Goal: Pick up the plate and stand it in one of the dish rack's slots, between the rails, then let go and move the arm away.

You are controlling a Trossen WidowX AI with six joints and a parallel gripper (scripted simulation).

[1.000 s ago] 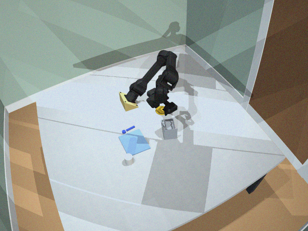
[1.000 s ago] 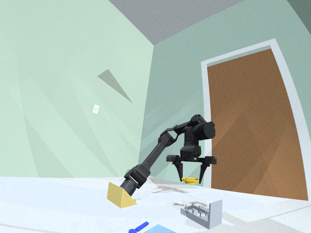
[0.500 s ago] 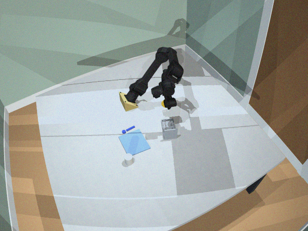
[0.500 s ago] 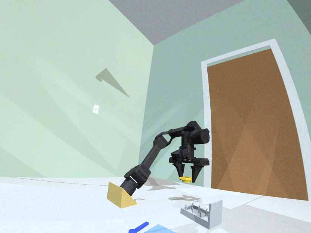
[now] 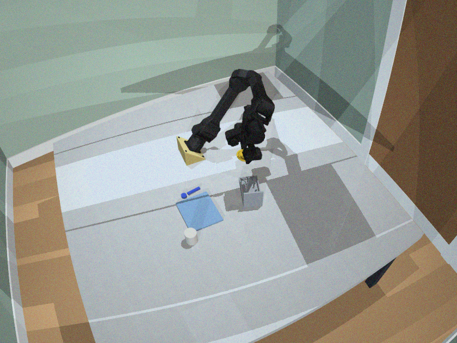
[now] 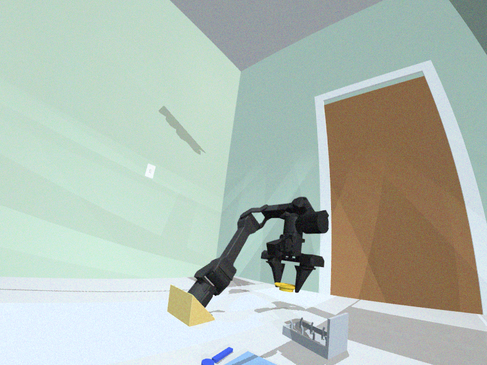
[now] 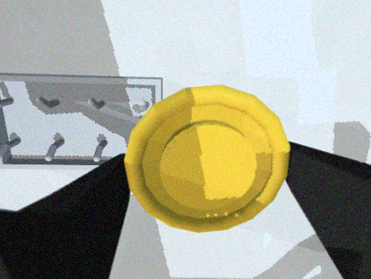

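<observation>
The yellow round plate (image 5: pixel 240 155) (image 6: pixel 284 286) (image 7: pixel 231 173) is held roughly flat above the table, its hollow side up. My gripper (image 6: pixel 287 288) (image 7: pixel 204 156) is shut on the plate, with one finger against each side of its rim. The grey dish rack (image 5: pixel 252 200) (image 6: pixel 337 335) (image 7: pixel 158 90) stands on the table, with two rows of short pegs and a tall end panel. In the top view it is nearer the camera than the plate; in the wrist view it is at the left, partly hidden by the plate and a finger.
A light blue square mat (image 5: pixel 199 212) (image 6: pixel 248 358) lies left of the rack. A blue bar (image 5: pixel 193 190) (image 6: pixel 222 354) and a blue disc (image 5: pixel 183 195) (image 6: pixel 207 361) lie beside it. A white cylinder (image 5: pixel 191 237) stands near the mat. The arm's yellow base block (image 5: pixel 191 158) (image 6: pixel 182 308) is behind.
</observation>
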